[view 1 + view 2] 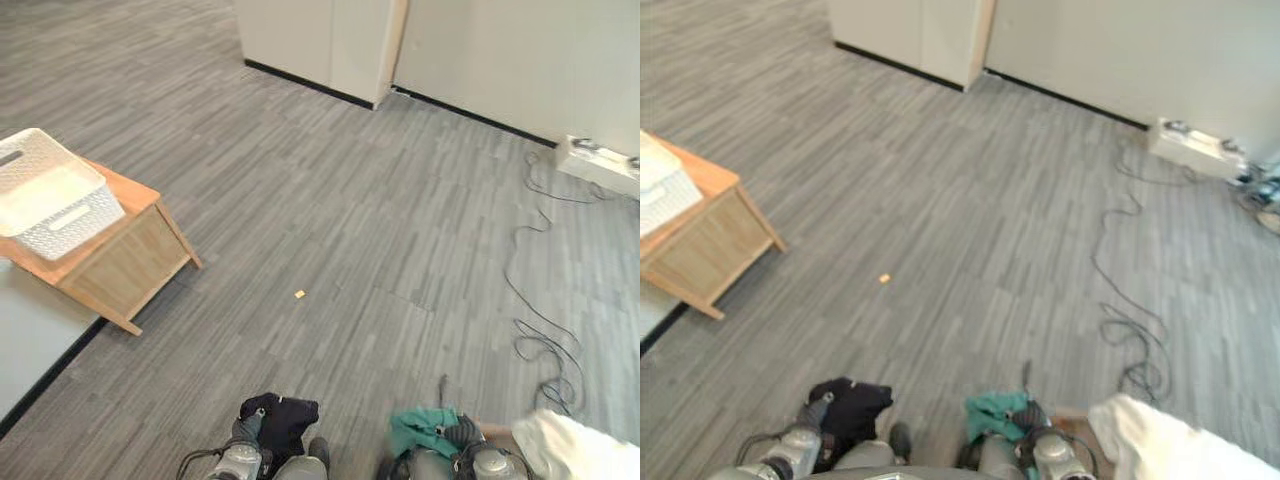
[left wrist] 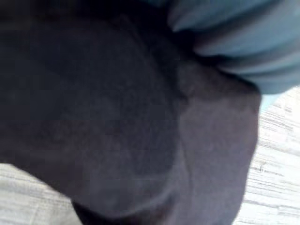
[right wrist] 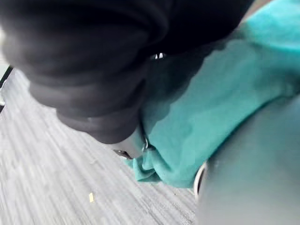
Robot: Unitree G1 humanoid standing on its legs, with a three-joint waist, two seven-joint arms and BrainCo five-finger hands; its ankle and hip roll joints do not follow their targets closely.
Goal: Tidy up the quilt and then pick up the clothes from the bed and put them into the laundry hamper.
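Note:
My left hand (image 1: 244, 434) is low at the front, shut on a black garment (image 1: 287, 417) that bunches over it; the same dark cloth (image 2: 131, 122) hangs in front of the left wrist view. My right hand (image 1: 463, 433) is beside it, shut on a teal garment (image 1: 420, 429), which is draped past the hand's dark cover as teal cloth (image 3: 211, 112). The white slatted laundry hamper (image 1: 50, 195) stands on a low wooden bench (image 1: 135, 250) at the far left, well away from both hands.
A grey wall stands at the lower left by the bench. White bedding (image 1: 580, 450) shows at the lower right. Loose cables (image 1: 545, 340) trail toward a white box (image 1: 598, 165) by the wall. A small yellow scrap (image 1: 299, 294) lies on the floor.

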